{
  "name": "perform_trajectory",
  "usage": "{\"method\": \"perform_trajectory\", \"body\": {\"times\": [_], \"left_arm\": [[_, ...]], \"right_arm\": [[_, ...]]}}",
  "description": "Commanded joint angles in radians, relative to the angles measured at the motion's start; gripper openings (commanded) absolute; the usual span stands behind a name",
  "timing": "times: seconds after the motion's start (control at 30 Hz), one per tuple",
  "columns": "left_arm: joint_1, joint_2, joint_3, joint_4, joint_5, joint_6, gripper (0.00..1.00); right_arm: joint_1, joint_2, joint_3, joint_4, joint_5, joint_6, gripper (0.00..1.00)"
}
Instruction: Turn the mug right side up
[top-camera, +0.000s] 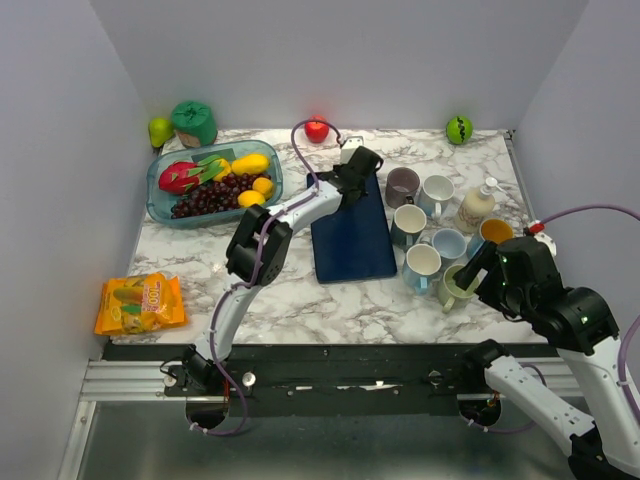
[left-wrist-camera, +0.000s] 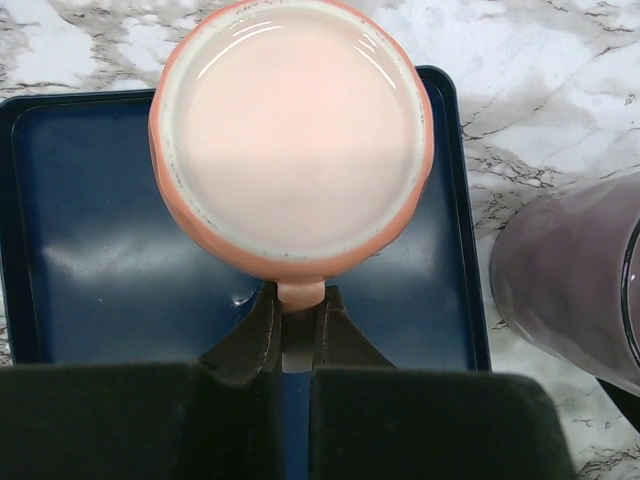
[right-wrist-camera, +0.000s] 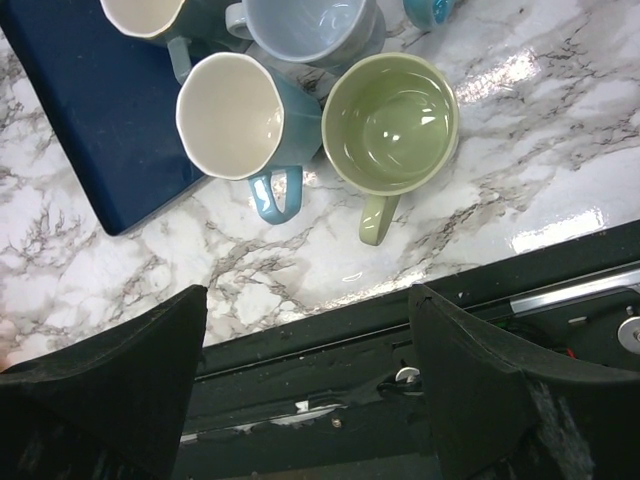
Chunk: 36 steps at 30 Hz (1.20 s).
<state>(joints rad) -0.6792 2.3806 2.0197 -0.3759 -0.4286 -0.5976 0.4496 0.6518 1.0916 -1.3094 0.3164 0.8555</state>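
Observation:
A pink mug (left-wrist-camera: 290, 130) sits over the far end of a dark blue tray (left-wrist-camera: 100, 280). A flat pale pink face ringed by a cream band faces the left wrist camera; it looks like the mug's base. My left gripper (left-wrist-camera: 300, 300) is shut on the mug's handle. In the top view my left gripper (top-camera: 352, 170) is at the tray's (top-camera: 355, 250) far end and hides the mug. My right gripper (right-wrist-camera: 308, 295) is open and empty, above the table's front edge near a green mug (right-wrist-camera: 390, 125); it also shows in the top view (top-camera: 478, 268).
A purple mug (left-wrist-camera: 570, 280) stands close to the right of the tray. Several upright mugs (top-camera: 425, 235) cluster right of the tray, including a teal one (right-wrist-camera: 235, 115). A fruit bowl (top-camera: 213, 180) is at back left. A snack bag (top-camera: 140, 303) lies front left.

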Motion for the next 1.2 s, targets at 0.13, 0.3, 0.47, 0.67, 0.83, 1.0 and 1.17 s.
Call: {"method": "perform_trajectory", "body": {"times": [0.13, 0.3, 0.47, 0.67, 0.83, 1.0, 1.17], "left_arm": [[0.012, -0.303, -0.180, 0.065, 0.020, 0.058, 0.00], [0.012, -0.498, -0.303, 0.086, 0.157, 0.033, 0.00], [-0.005, -0.725, -0.384, 0.086, 0.269, -0.021, 0.00], [-0.078, -0.946, -0.411, 0.103, 0.363, -0.125, 0.00], [-0.178, -1.050, -0.401, 0.160, 0.375, -0.195, 0.00], [-0.272, -1.124, -0.430, 0.276, 0.390, -0.249, 0.00], [-0.350, -1.150, -0.461, 0.371, 0.402, -0.257, 0.00]], "right_arm": [[-0.005, -0.023, -0.013, 0.082, -0.072, -0.055, 0.88], [-0.005, -0.037, 0.005, 0.185, -0.132, -0.130, 0.88], [-0.005, -0.053, 0.001, 0.350, -0.304, -0.199, 0.88], [-0.005, -0.083, -0.079, 0.699, -0.606, -0.138, 0.88], [-0.005, -0.078, -0.117, 0.996, -0.770, -0.006, 0.88], [-0.005, -0.040, -0.114, 1.248, -0.826, 0.082, 0.89], [-0.005, 0.002, -0.096, 1.390, -0.858, 0.175, 0.89]]}}
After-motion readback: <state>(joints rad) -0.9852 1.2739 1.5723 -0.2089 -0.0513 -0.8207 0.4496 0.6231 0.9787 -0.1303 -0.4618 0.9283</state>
